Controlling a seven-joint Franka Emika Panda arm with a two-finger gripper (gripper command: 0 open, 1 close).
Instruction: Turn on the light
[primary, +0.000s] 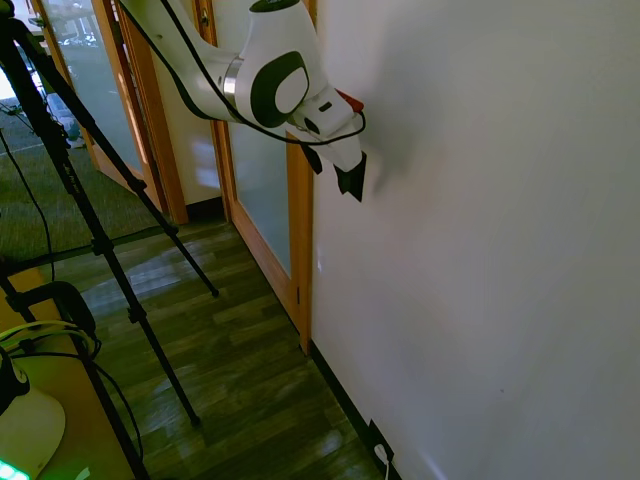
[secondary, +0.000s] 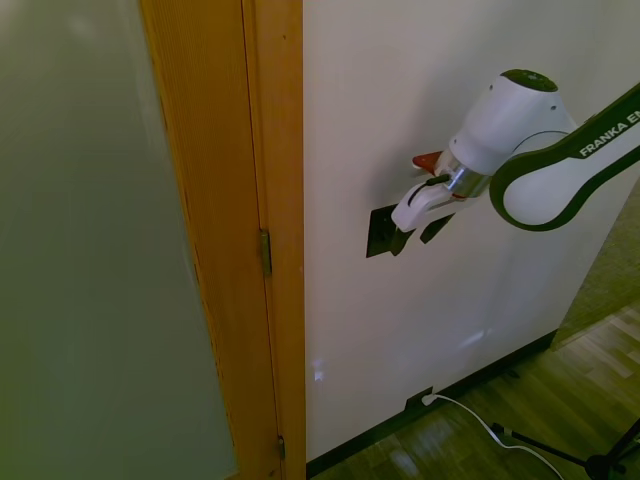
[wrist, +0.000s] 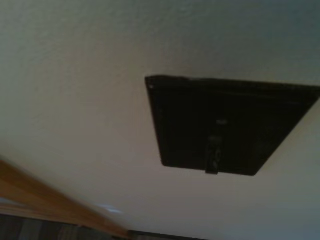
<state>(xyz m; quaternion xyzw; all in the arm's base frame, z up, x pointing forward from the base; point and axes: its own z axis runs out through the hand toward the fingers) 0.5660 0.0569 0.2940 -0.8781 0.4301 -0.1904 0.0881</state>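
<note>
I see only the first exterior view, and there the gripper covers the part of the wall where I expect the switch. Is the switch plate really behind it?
Observer: Yes. The second exterior view shows the dark switch plate on the white wall, beside the wooden door frame, with the gripper at its edge.
Operator: Are the jaws open?
Observer: They stand apart there. One dark finger overlaps the plate's edge, but I cannot confirm contact.
Operator: Is a toggle visible?
Observer: The wrist view shows a small toggle on the plate. I cannot tell whether it is on or off.
</note>
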